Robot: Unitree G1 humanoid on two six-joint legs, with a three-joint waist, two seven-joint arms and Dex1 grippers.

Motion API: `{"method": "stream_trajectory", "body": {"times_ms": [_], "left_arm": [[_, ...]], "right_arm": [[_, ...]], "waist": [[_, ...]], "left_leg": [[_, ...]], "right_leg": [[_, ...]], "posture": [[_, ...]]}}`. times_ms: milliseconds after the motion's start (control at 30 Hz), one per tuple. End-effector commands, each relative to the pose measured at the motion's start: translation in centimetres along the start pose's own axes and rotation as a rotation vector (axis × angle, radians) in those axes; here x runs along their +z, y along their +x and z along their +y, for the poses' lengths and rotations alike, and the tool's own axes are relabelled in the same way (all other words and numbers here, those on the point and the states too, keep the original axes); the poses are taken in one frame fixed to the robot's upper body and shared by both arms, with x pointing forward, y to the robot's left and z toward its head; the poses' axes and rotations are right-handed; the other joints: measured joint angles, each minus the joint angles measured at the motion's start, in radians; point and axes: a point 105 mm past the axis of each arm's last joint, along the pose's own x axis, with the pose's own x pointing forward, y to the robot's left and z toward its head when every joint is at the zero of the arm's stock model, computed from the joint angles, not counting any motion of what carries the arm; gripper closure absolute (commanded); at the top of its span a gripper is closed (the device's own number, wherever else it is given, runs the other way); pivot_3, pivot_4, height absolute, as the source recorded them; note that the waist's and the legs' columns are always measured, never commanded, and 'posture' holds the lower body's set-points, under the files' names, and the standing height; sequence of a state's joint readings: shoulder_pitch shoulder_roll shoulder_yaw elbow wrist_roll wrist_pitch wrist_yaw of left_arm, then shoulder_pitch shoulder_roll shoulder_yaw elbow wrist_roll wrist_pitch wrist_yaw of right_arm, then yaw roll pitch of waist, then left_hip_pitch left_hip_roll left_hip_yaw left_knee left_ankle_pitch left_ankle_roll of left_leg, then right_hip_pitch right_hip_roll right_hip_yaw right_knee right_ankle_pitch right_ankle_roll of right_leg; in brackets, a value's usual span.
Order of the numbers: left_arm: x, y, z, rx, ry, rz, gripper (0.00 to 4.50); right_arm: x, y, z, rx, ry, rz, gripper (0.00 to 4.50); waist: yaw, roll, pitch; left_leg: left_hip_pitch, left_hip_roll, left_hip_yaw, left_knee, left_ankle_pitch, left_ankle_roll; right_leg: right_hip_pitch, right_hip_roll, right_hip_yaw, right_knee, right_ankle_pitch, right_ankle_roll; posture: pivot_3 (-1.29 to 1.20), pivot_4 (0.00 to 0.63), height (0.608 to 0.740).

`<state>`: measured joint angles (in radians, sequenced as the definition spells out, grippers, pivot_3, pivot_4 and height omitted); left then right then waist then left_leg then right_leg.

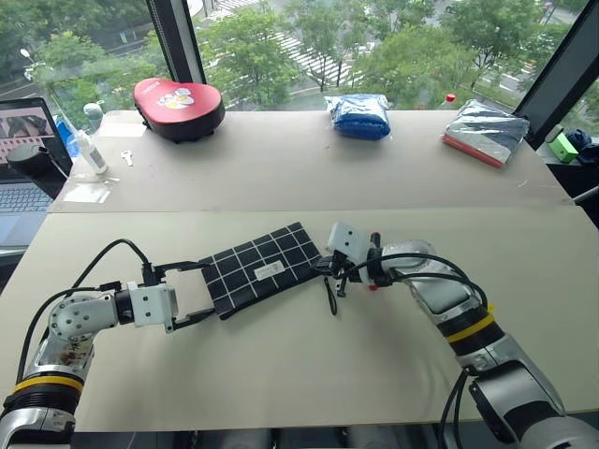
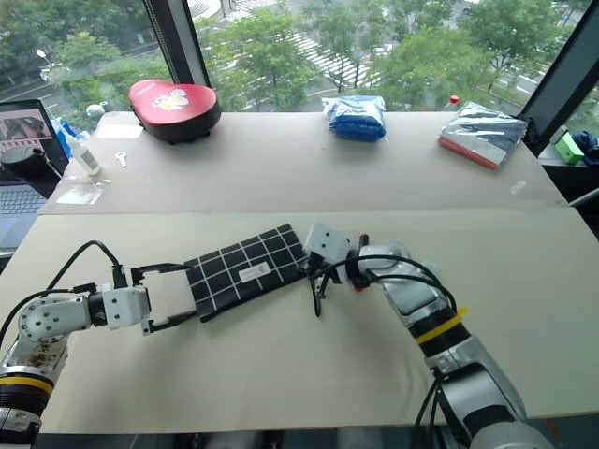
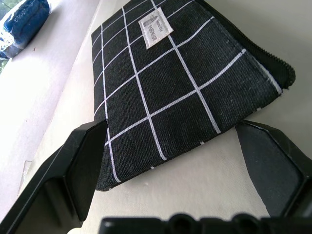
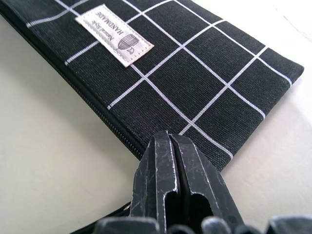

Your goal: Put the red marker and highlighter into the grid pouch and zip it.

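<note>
So the grid pouch (image 1: 263, 268) is lying flat on the bench, roughly mid-way across and a bit toward the near edge, angled so one short end points at the left arm and the other at the right. Its little white label (image 1: 270, 268) faces up.

The left gripper (image 1: 190, 294) sits at the pouch's left end with its two black fingers spread wide, one on each side of that end. From the left wrist view the fingers (image 3: 73, 170) flank the fabric, but I can't tell whether either actually touches it.

The right gripper (image 4: 178, 161) is pressed fully closed, fingertips together, right at the pouch's other end by the zip (image 4: 97, 109) edge. Whether it's pinching the zip pull or just resting against the fabric, I can't tell. The black wrist strap (image 1: 330, 297) dangles on the bench just below it.

Along the far edge: a red heart-shaped case (image 1: 178, 108) toward the left corner, a blue bag (image 1: 358, 115) in the middle, a silver foil pack (image 1: 487, 131) to the right. A laptop (image 1: 23, 154) sits off the left side.
</note>
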<state>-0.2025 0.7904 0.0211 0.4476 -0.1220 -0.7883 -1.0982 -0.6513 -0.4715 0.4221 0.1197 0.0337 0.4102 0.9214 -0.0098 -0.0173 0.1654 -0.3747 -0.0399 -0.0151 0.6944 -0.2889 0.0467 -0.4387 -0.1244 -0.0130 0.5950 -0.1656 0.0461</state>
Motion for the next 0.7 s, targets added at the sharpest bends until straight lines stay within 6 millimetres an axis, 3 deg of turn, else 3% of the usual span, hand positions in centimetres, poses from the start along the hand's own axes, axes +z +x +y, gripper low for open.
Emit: {"method": "stream_trajectory", "body": {"times_ms": [33,333,700], "left_arm": [[0.6,0.8,-0.3,-0.013,0.019,-0.033,0.00],[2.4,4.0,-3.2,-0.091,0.019,-0.101,0.00],[1.3,4.1,-3.2,-0.056,0.068,-0.046,0.00]], "right_arm": [[-1.8,-0.3,-0.2,-0.019,0.003,0.098,4.43],[-1.5,-0.3,-0.3,-0.028,0.025,0.079,4.43],[-1.2,-0.2,0.3,-0.011,0.032,0.063,4.43]], "waist": [[0.001,0.000,0.000],[0.004,0.000,-0.001],[0.009,0.001,-0.002]], "left_leg": [[0.001,0.000,0.000,0.000,0.000,0.000],[0.003,0.000,0.000,0.000,0.000,0.000],[0.006,0.000,0.000,0.000,0.000,0.000]], "right_leg": [[0.001,0.000,0.000,0.000,0.000,0.000],[0.002,0.000,0.000,0.000,0.000,0.000],[0.005,0.000,0.000,0.000,0.000,0.000]], "posture": [[0.00,0.150,0.740],[0.00,0.150,0.740],[0.00,0.150,0.740]]}}
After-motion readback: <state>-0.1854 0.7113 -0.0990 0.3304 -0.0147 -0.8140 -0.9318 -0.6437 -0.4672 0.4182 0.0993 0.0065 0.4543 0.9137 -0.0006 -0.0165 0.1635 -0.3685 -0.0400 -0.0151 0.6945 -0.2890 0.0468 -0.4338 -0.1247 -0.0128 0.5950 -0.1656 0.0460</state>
